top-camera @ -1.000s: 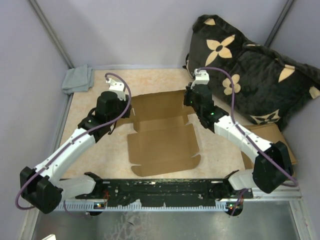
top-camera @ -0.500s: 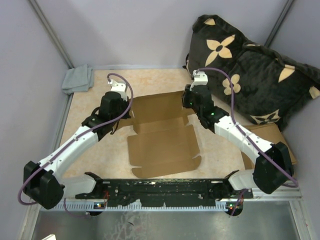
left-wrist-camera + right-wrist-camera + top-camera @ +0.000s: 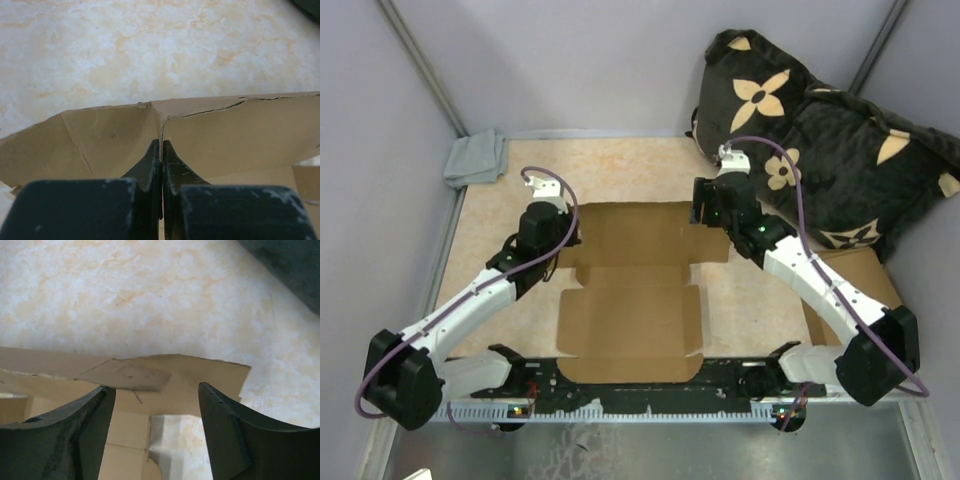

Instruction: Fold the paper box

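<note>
The paper box (image 3: 630, 320) lies unfolded in the middle of the table, a plain brown die-cut sheet reaching to the near edge. At its far left corner, my left gripper (image 3: 563, 240) is shut on it. In the left wrist view the black fingertips (image 3: 152, 160) pinch a thin upright cardboard fold (image 3: 159, 125) between two raised flaps. My right gripper (image 3: 703, 216) hovers at the box's far right corner with its jaws open. In the right wrist view the gripper (image 3: 155, 388) stands wide over a flap corner (image 3: 200, 375), holding nothing.
A grey cloth (image 3: 475, 158) lies at the far left corner. A dark pillow with tan flowers (image 3: 820, 140) leans at the back right. Flat brown cardboard pieces (image 3: 865, 272) lie under the right arm. Grey walls enclose the table.
The left gripper closed on the box's left fold and drew the sheet toward the near edge, now lying flatter. The right gripper opened, let go of the box and shifted slightly right.
</note>
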Controlling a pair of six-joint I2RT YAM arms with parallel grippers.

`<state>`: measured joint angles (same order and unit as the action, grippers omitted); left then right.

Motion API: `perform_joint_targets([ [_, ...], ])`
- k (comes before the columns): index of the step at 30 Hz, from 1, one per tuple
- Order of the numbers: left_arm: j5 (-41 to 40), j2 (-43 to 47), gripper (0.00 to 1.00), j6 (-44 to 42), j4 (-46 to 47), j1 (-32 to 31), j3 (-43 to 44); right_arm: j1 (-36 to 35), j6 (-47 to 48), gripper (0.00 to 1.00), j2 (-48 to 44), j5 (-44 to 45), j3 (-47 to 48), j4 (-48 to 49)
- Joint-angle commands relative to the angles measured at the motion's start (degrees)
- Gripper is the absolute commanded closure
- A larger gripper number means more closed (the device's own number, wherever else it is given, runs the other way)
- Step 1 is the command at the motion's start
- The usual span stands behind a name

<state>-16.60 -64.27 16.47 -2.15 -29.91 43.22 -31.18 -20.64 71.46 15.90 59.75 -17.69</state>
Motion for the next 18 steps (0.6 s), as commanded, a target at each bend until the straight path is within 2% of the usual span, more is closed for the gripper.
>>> perform_joint_targets([
  [1, -2.50, 1.58, 1.00, 3.48, 4.99, -0.43, -3.08, 1.91, -0.75, 0.36, -3.89, 0.13, -2.34, -1.84],
  [5, -3.58, 3.53, 1.00, 4.72, 8.95, -0.45, -6.41, 2.08, -2.05, 0.37, -9.38, -0.10, -8.63, 0.15],
  [9, -3.71, 4.99, 1.00, 5.27, 10.39, -0.43, -7.51, 2.09, -2.85, 0.31, -18.57, -2.39, -14.27, 4.17],
  [12, -4.08, 5.71, 1.00, 5.25, 12.04, -0.51, -7.85, 2.07, -2.81, 0.30, -22.11, -1.44, -15.79, 4.80],
  [16, -4.03, 7.09, 1.00, 4.81, 19.13, -0.50, -10.81, 2.41, -2.06, 0.41, -19.57, 1.23, -14.29, 3.17],
  [18, -5.06, 7.88, 1.00, 3.62, 26.82, -0.63, -14.11, 2.76, -2.35, 0.44, -17.77, 2.60, -13.80, 2.72],
])
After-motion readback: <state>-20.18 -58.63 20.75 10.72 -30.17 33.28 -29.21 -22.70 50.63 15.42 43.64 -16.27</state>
